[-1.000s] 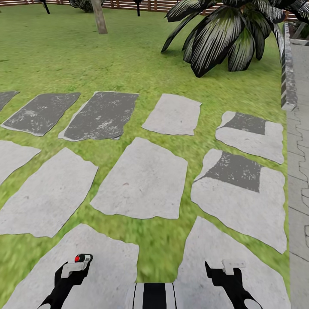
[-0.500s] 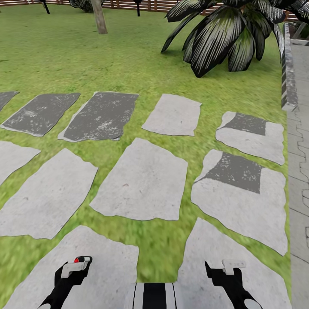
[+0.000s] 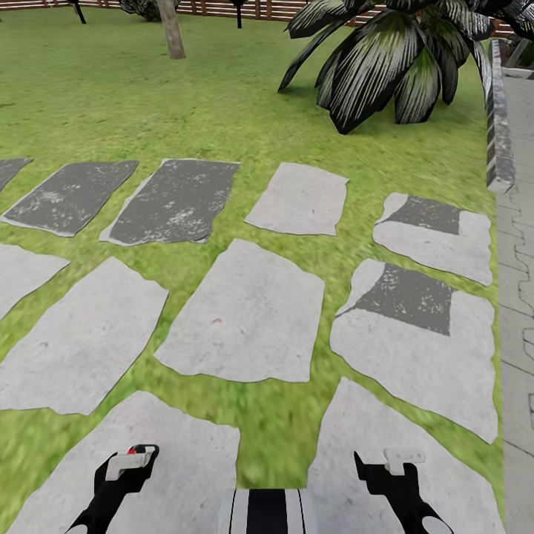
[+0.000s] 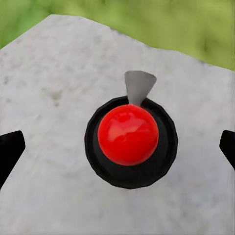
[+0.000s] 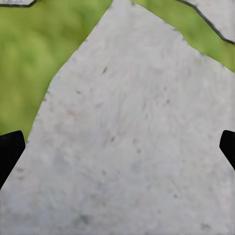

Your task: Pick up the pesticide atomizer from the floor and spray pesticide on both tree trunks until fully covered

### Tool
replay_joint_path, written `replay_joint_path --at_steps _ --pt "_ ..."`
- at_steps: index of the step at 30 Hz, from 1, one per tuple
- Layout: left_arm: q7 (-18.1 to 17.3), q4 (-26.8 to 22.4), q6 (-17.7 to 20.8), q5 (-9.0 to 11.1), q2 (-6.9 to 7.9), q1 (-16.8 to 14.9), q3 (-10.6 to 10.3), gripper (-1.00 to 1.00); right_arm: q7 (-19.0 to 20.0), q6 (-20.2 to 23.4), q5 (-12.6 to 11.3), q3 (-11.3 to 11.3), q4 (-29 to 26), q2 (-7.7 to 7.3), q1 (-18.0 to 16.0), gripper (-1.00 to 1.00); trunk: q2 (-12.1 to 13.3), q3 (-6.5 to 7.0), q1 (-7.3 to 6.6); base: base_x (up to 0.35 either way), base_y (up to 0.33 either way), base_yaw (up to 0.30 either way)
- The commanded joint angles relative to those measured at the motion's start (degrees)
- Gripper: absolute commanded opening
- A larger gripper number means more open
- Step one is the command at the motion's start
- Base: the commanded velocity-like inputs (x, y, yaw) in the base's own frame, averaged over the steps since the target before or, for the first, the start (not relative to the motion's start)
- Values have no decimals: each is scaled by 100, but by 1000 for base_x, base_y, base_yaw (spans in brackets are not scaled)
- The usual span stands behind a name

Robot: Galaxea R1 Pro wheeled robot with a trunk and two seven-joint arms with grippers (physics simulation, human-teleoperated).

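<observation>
Left gripper (image 4: 117, 147) stands with its fingers spread wide: in the left wrist view the two dark fingertips (image 4: 10, 152) sit at opposite edges, clear of the object between them. That object is the pesticide atomizer (image 4: 129, 142), seen from directly above as a black round body with a glossy red cap and a grey nozzle tab projecting from one side. It stands on a pale stepping stone (image 4: 54, 88), centred between the fingers and touching neither. In the head view the left gripper (image 3: 126, 467) is at the lower left, and a small part of the red cap (image 3: 133, 449) shows just above it.

Right gripper (image 5: 117, 147) is likewise spread, its fingertips (image 5: 10, 152) at the frame edges with nothing between them; below it lies a bare grey paving slab (image 5: 127, 147) bordered by grass. In the head view the right gripper (image 3: 393, 471) is at the lower right, well apart from the atomizer.

Outward from the grippers, irregular flagstones (image 3: 245, 311), some light and some dark grey, are set into the lawn (image 3: 148, 104). One tree trunk (image 3: 173, 30), pale and mottled, rises at the far side of the lawn near the brown slatted fence (image 3: 215, 9). A dark-leaved palm (image 3: 393, 59) stands at the far right, beside a stone kerb (image 3: 498, 119) and paved path (image 3: 519, 259).
</observation>
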Motion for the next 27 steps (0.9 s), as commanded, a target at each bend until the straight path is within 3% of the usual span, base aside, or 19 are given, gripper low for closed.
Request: replay_joint_path --at_steps 1,9,10,27 --pt "-54 4 -13 -10 -4 -3 48 100 -2 32 4 1 -9 -2 -1 100 -1 -3 -1 13 0 0" --pt "-54 4 -13 -9 -4 -3 48 100 -2 32 4 1 -9 -3 -1 100 -1 -3 -1 2 0 0" --pt "-54 4 -13 -6 -4 -3 48 -100 -2 32 4 1 -9 -4 -1 100 -1 -3 -1 0 0 0" --pt "-60 -29 -13 -1 -4 -3 43 -100 -2 32 4 1 -9 -1 -1 100 -1 -3 -1 0 0 0"
